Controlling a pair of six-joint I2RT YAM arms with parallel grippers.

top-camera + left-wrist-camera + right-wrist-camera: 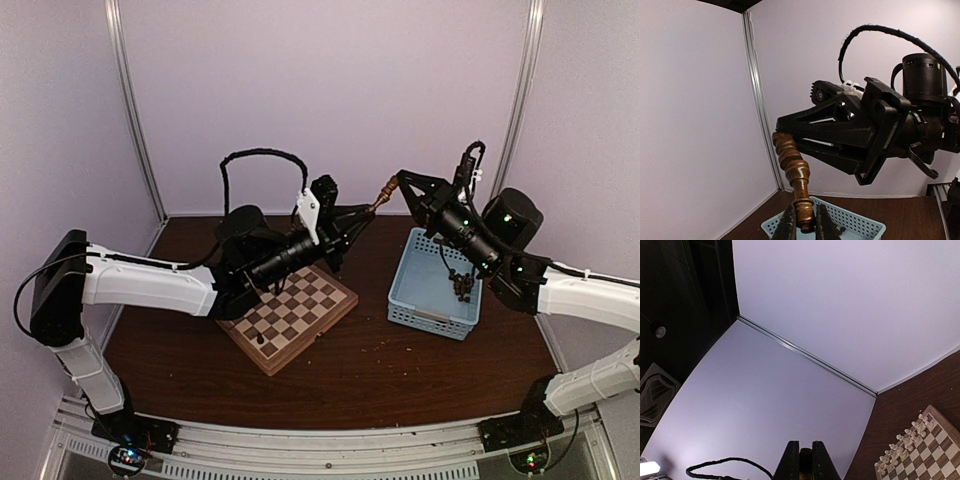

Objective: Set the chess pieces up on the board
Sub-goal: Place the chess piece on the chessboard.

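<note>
While both arms meet in the air over the back of the desk [400, 370], a tall dark brown chess piece [796, 172] hangs between them, held at both ends. The left claw [804, 215] is closed on its top, and the right claw [781, 131] pinches its ringed base, fingers drawn in to a narrow point. The piece tilts, well above the wood and over the gap between the chessboard [300, 312] and the light blue basket [432, 318], with the back wall [330, 90] close behind it. The chessboard sits turned diagonally, one corner pointing at the near edge, and the left arm crosses over its far half. From the right wrist view, cream chessmen [900, 446] stand in rows along one side of the board. One dark chessman [262, 341] stands alone near the board's front corner. A few more dark chessmen [462, 288] lie in the basket by its right wall, under the right arm. A strip of bare wood separates board and basket, and a wider band runs along the desk's near edge in front of both.
</note>
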